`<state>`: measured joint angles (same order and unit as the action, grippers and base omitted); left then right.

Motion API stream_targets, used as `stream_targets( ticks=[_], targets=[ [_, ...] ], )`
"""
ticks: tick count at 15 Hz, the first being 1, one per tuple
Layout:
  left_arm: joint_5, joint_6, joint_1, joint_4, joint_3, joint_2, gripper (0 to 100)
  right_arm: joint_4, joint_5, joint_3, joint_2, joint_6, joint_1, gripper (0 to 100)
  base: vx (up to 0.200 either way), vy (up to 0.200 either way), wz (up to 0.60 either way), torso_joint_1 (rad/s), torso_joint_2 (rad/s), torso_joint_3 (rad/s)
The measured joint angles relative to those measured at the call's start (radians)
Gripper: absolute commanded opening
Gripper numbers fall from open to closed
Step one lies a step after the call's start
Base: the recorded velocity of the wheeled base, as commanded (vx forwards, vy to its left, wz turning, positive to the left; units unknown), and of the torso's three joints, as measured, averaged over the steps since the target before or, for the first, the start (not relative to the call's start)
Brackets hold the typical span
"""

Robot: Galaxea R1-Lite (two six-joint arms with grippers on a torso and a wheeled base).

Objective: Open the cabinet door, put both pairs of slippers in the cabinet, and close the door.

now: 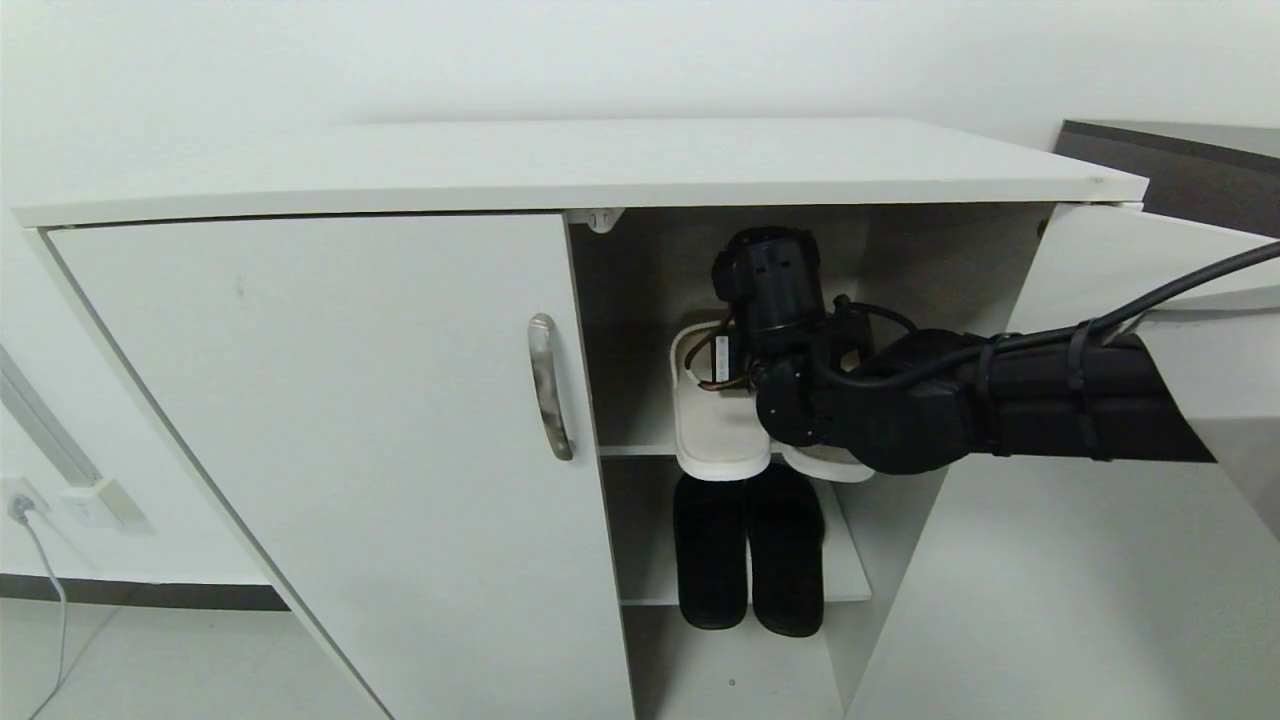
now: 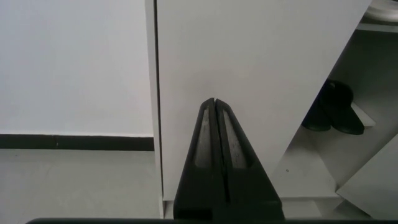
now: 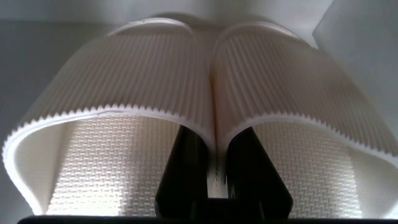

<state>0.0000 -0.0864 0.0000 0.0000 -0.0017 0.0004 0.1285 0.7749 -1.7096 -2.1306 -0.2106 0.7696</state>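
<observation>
The white slippers [image 1: 716,425], their inner straps pinched together in the right gripper [image 3: 216,163], overhang the shelf [image 1: 628,450] edge just beneath it and could tip off once released.

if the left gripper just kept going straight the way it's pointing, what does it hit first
Most likely the closed cabinet door: the left gripper, shut, points at its white face, beside the opening with the black slippers. How far off the door is, I cannot tell.
</observation>
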Motion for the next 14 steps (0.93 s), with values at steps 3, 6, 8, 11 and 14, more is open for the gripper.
stream_targets(
  ticks=[3,6,8,11,14],
  targets=[
    [0.000,0.000,0.000,0.000,0.000,0.000,0,0.000,-0.001,-0.005,-0.008,-0.001,-0.003,0,0.000,0.000,0.00,0.000,0.00,0.000],
    [0.000,0.000,0.000,0.000,0.000,0.000,0,0.000,-0.011,-0.005,-0.013,-0.005,-0.001,0,0.000,0.000,0.00,0.000,0.00,0.000],
    [0.000,0.000,0.000,0.000,0.000,0.000,0,0.000,-0.011,-0.005,-0.015,-0.007,-0.001,0,0.000,0.000,0.00,0.000,0.00,0.000],
    [0.000,0.000,0.000,0.000,0.000,0.000,0,0.000,-0.011,-0.003,-0.016,-0.009,-0.001,100,0.000,0.000,0.00,0.000,0.00,0.000],
    [0.000,0.000,0.000,0.000,0.000,0.000,0,0.003,-0.012,0.010,-0.014,-0.010,0.003,100,0.000,0.000,0.00,0.000,0.00,0.000]
  ],
)
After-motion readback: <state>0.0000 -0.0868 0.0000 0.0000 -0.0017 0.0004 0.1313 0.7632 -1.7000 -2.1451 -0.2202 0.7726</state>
